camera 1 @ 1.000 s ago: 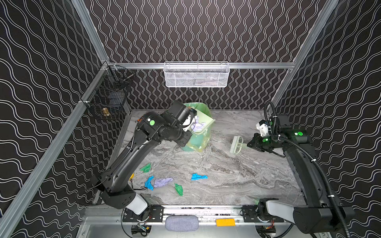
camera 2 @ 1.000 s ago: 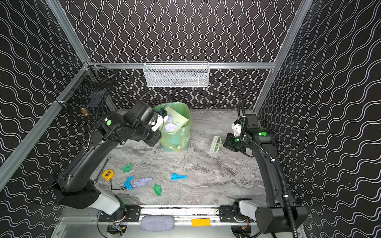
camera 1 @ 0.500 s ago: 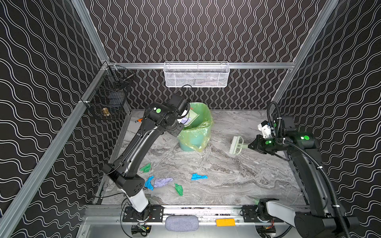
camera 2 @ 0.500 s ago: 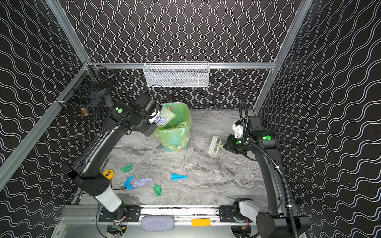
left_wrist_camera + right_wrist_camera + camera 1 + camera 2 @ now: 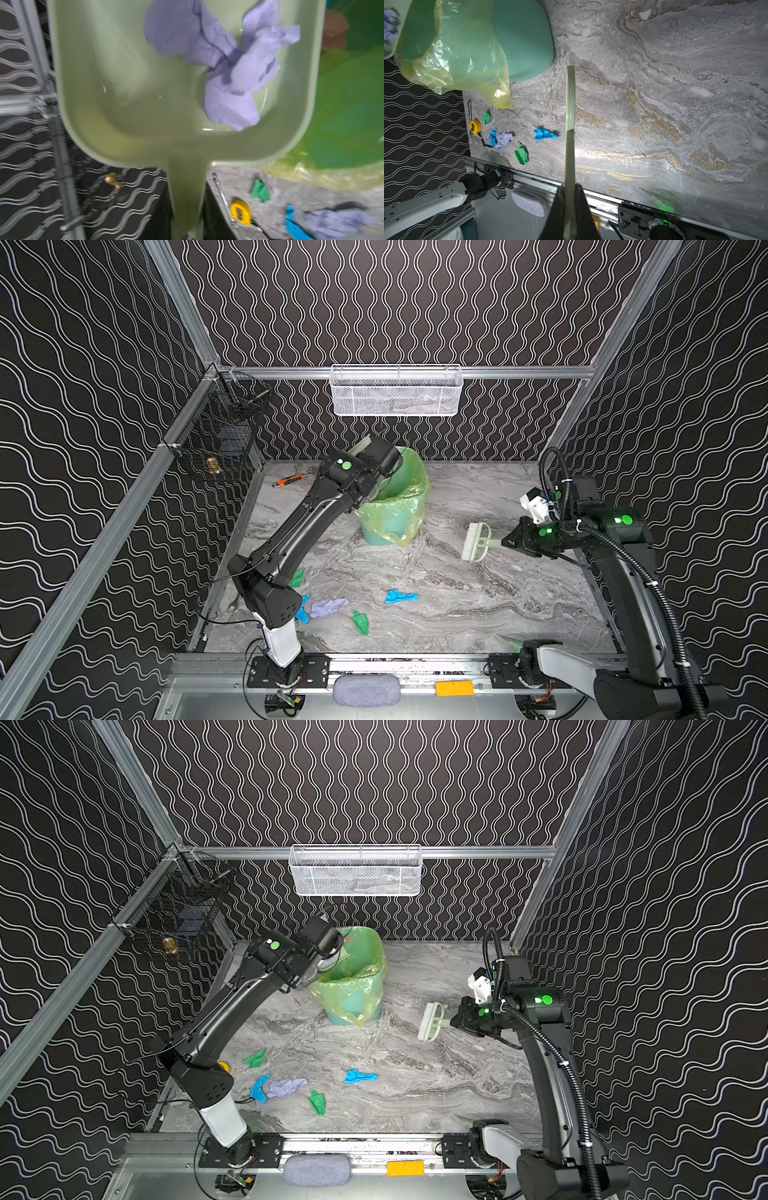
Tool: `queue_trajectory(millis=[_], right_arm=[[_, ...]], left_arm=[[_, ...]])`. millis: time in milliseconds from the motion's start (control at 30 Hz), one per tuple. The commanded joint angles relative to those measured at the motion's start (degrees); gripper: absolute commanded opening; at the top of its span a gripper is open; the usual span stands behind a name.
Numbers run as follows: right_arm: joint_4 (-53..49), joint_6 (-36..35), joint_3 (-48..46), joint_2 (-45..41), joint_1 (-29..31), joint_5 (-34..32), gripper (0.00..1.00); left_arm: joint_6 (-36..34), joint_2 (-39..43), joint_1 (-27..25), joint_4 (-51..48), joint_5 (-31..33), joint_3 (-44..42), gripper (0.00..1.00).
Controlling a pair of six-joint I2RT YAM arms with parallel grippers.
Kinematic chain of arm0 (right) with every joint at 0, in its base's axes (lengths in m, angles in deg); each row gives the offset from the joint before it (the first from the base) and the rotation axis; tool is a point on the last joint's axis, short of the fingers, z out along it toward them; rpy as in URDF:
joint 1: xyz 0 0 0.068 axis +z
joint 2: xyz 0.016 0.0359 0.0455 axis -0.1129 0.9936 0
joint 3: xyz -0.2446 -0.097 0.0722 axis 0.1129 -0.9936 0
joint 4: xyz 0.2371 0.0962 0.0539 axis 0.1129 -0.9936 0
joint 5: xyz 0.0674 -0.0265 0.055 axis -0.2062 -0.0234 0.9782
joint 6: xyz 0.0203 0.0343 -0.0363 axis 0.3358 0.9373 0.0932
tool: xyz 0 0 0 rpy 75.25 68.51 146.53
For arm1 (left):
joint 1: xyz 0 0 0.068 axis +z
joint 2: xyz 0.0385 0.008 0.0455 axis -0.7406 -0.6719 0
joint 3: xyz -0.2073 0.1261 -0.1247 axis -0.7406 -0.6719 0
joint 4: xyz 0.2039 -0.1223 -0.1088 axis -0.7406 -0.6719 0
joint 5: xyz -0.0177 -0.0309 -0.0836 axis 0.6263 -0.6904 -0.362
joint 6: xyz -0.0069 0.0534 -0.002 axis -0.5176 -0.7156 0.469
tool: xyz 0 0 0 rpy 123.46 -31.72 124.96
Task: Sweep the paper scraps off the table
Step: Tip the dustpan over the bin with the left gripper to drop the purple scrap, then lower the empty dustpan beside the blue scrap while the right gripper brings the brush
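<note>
The table [image 5: 498, 614] has paper scraps [image 5: 400, 596] lying near its front left, bin [image 5: 395, 506] at the back. My left gripper [image 5: 380, 458] is clamped on the dustpan [image 5: 145, 104] at the bin's rim, right gripper [image 5: 569, 199] clamped on the brush [image 5: 476, 542]. Tip it off-centre and that lilac scrap [image 5: 234, 83] could land outside

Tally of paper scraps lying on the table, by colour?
Green crumpled paper scraps: 2
Bright blue crumpled paper scraps: 2
Lilac crumpled paper scrap: 1
Total: 5 on the grey marble-veined table
Not counted: lilac paper in the pale green plastic dustpan.
</note>
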Motion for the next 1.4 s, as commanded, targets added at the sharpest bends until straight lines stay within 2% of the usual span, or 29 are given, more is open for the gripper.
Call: queue_trajectory(millis=[0,233,567,733,900,1033,1167,1367], right_arm=[[-1.68,-1.33,-0.08,-0.22,0.19,1.67,0.00],[-1.30,-1.59,-1.97,-1.59,0.69,2.91,0.00],[0.45,-1.14,-5.24,-3.39,1.24,4.16,0.00],[0.53,-1.24,-5.29,-3.35,1.41,4.41,0.00],[0.97,-0.82,-5.82,-3.86,1.88,5.24,0.00],[2.79,0.26,-9.99,-5.87,2.91,7.20,0.00],[7.77,4.82,-18.48,-10.22,5.99,10.81,0.00],[22.91,18.98,-28.99,-14.17,19.21,10.95,0.00]], left_arm=[[-6.09,-0.51,-0.98,6.12,6.60,-1.67,0.03],[-14.60,-2.12,-2.79,13.41,12.09,-5.37,0.02],[-20.86,0.45,-2.79,19.47,15.08,-10.30,0.01],[-26.28,2.47,-2.58,25.32,16.60,-14.49,0.01],[-26.17,2.93,-2.49,26.51,16.62,-14.18,0.01],[-23.10,4.55,-2.89,25.02,16.02,-14.48,0.01],[-10.41,6.99,-3.97,15.05,10.73,-10.91,0.02],[7.59,12.53,-6.90,3.83,0.09,-10.06,0.04]])
